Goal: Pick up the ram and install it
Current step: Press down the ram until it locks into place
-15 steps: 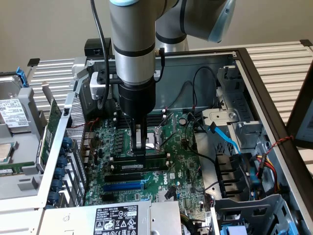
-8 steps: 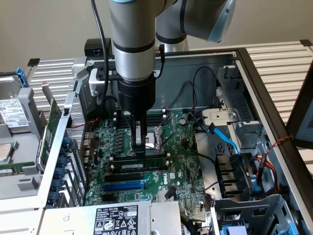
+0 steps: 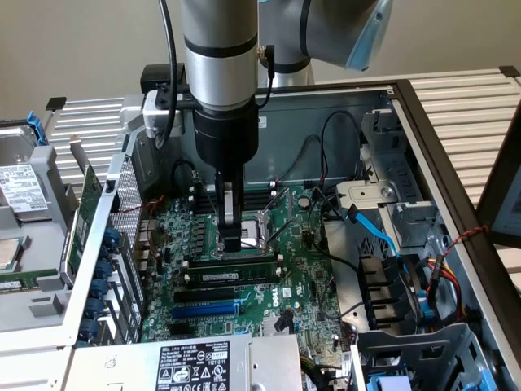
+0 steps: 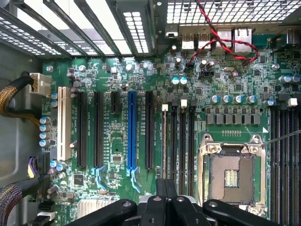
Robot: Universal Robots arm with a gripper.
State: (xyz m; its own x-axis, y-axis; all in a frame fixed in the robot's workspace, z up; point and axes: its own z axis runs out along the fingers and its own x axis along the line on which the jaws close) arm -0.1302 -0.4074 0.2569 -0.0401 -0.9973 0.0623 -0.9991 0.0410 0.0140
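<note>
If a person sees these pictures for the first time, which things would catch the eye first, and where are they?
First, the gripper, shut, reaching down into the open computer case over the green motherboard. Just below it the ram stands in a black memory slot. In the wrist view, the blue expansion slot stands out among black ones, beside the open processor socket.

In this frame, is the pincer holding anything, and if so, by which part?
Nothing looks held. The pincer is shut with no object between its tips, low over the ram, which already stands in a slot on the board. Whether they touch cannot be told.
</note>
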